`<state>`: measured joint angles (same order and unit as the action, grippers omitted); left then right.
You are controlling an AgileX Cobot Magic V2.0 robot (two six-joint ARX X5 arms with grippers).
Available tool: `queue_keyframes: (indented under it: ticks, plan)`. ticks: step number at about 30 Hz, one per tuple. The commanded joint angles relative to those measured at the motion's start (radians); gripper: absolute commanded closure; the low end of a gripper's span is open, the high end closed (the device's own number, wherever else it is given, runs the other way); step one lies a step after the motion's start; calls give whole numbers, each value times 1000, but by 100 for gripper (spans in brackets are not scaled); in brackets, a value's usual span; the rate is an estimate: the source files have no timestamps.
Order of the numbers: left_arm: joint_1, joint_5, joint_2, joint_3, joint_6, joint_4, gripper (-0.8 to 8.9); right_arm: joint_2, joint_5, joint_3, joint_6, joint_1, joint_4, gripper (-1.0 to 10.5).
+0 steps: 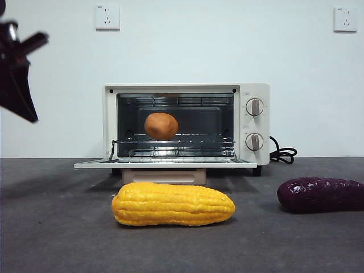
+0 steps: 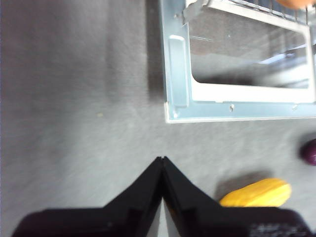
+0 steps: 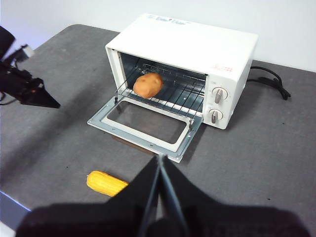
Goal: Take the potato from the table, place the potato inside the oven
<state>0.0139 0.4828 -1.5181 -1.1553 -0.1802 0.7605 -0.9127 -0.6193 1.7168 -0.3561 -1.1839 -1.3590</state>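
Observation:
The orange-brown potato lies on the wire rack inside the cream-white oven. The oven door hangs open and flat. My left gripper is shut and empty, hovering over the bare table left of the door; it shows as a dark shape at the upper left of the front view. My right gripper is shut and empty, high above the table in front of the oven.
A long yellow corn cob lies in front of the oven door. A dark purple sweet potato rests at the right. The oven's black cord trails behind its right side.

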Motion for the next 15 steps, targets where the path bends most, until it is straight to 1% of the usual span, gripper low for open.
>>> queue_keyframes:
  ticks: [1, 7, 15]
  plan:
    - [17, 48, -74, 10, -50, -49, 820, 2, 3, -3, -12, -2, -20, 953]
    - [8, 38, -183, 10, -94, -104, 820, 2, 2, -3, -19, -2, -20, 953]
    - [-23, 40, -254, 10, -189, -188, 820, 2, 2, -3, -30, -2, -20, 953]
